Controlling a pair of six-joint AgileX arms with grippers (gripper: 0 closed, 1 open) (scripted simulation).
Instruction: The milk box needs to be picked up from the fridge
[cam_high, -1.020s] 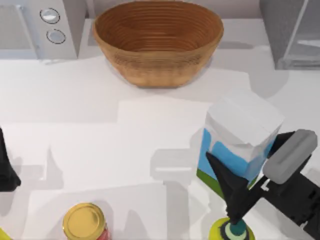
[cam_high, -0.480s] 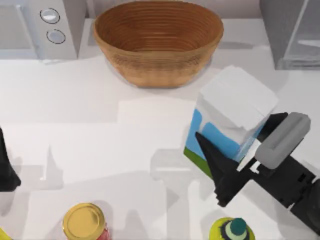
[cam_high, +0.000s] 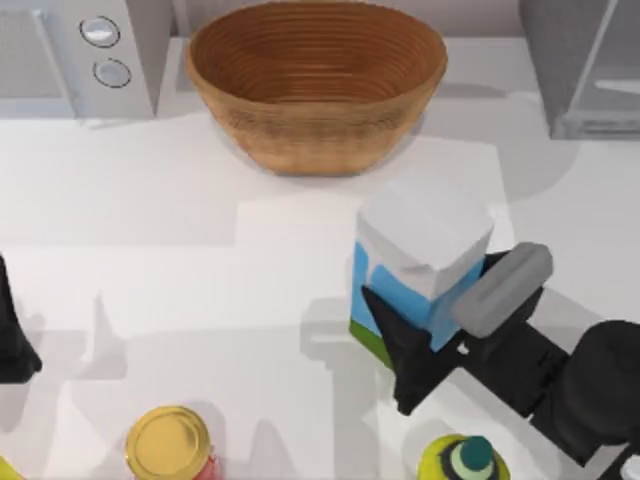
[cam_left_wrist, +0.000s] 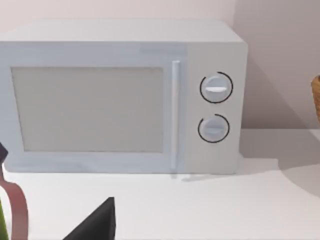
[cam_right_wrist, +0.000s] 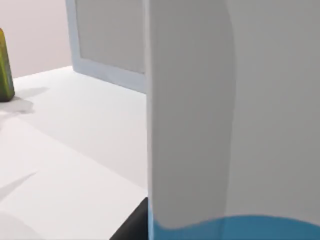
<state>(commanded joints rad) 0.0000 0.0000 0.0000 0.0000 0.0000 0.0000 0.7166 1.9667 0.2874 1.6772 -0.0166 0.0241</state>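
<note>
Right now your surface (cam_high: 150, 230) carries, at its far edge, a white appliance (cam_high: 70, 55) in the left corner, a woven basket (cam_high: 316, 85) at the middle and the fridge (cam_high: 585, 65) in the right corner, its glass door swung open. Your milk box (cam_high: 420, 262) is not in the fridge: it sits out over the middle-right of the surface, tilted, pinched between the fingers of your right tool (cam_high: 455, 325), one dark finger on its near face and the grey-padded one on its right side. Whether its green base touches the surface you cannot tell from above. Close by at the near edge stand a yellow-green bottle (cam_high: 465, 460) and a gold-lidded can (cam_high: 170, 442). Your left tool (cam_high: 12, 340) is parked at the left edge; whether its fingers are spread cannot be told.

Watch the tilt: a carton gripped low and off-centre may swivel or slip between the fingers. Swinging the arm toward the near edge could also knock the bottle over.
</note>
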